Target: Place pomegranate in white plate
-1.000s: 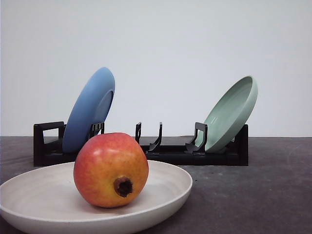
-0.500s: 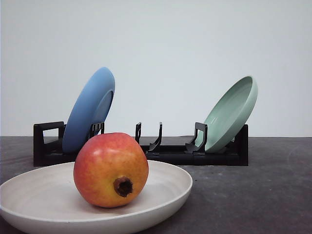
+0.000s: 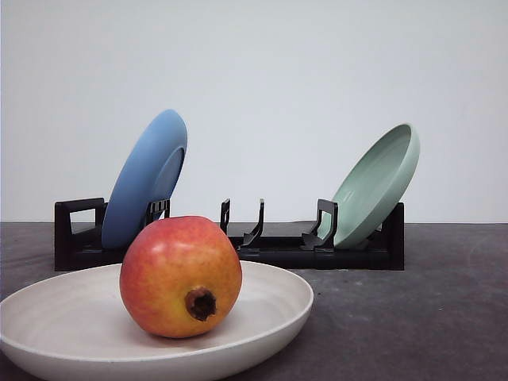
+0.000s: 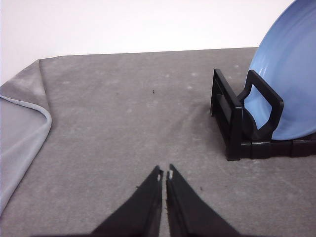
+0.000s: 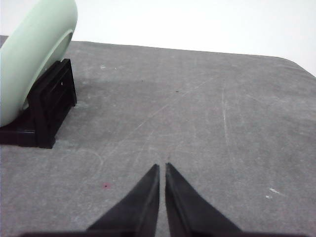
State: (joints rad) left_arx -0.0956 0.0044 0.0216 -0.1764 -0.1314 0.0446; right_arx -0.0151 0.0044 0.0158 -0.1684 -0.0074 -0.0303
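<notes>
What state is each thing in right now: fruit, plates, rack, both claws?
pomegranate: resting in the white plate, nub facing the camera, nothing gripping it.
white plate: flat on the table, holding the fruit.
blue plate: leaning on edge in the rack.
green plate: leaning on edge in the rack.
rack: middle slots empty.
left claw: shut, empty.
right claw: shut, empty.

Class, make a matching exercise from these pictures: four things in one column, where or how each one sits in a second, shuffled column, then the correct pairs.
Things
1. pomegranate
2. blue plate
3. pale green plate
4. left gripper

Places or states
A. leaning in the right end of the black rack
B. jaws shut, empty, over the grey cloth
C. resting in the white plate
D. leaning in the left end of the black rack

Pairs: 1-C, 2-D, 3-A, 4-B
</notes>
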